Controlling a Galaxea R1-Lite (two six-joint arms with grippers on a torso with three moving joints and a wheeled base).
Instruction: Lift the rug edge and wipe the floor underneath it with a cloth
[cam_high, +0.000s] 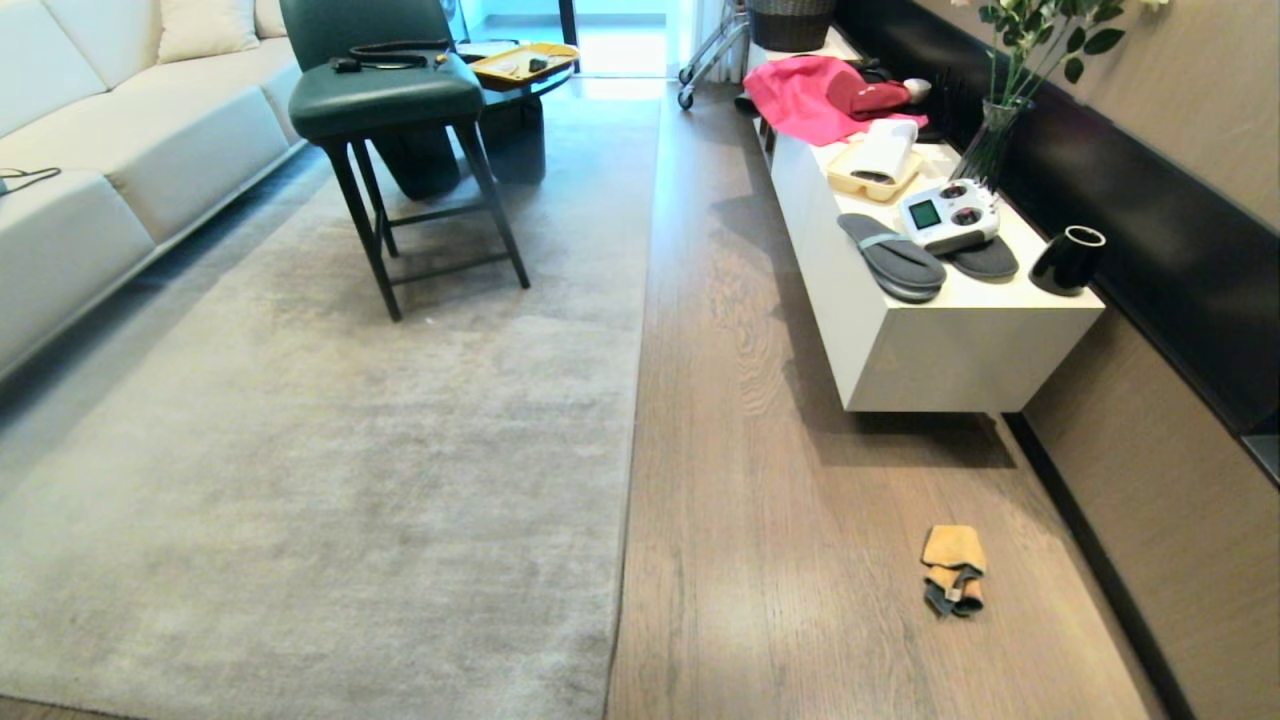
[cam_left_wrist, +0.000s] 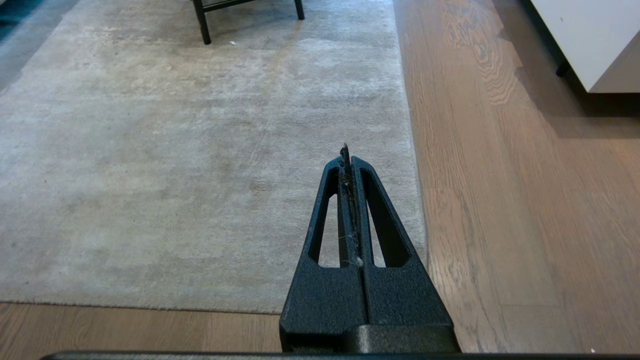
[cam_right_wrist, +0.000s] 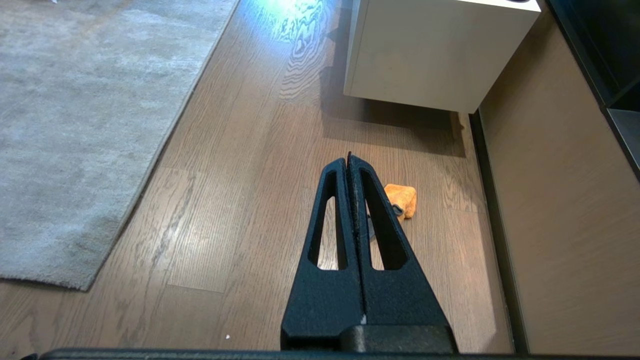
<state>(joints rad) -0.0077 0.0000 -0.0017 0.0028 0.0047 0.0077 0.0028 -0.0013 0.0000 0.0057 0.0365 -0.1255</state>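
A large pale grey-beige rug (cam_high: 330, 430) lies flat, and its straight rug edge (cam_high: 632, 420) borders the brown plank floor (cam_high: 780, 520). The small orange-yellow cloth (cam_high: 953, 570) with a dark grey part lies crumpled on the floor near the right wall. Neither arm shows in the head view. My left gripper (cam_left_wrist: 346, 152) hangs shut and empty above the rug's near right corner, close to the rug edge (cam_left_wrist: 411, 125). Over bare floor (cam_right_wrist: 240, 165), my right gripper (cam_right_wrist: 348, 159) is shut and empty, with the cloth (cam_right_wrist: 402, 198) partly hidden behind its fingers.
A white low cabinet (cam_high: 930, 340) stands along the right wall, carrying slippers, a remote, a black cup, a vase and pink fabric (cam_high: 800, 95). A dark green stool (cam_high: 390, 100) stands on the rug's far part. A pale sofa (cam_high: 90, 160) runs along the left.
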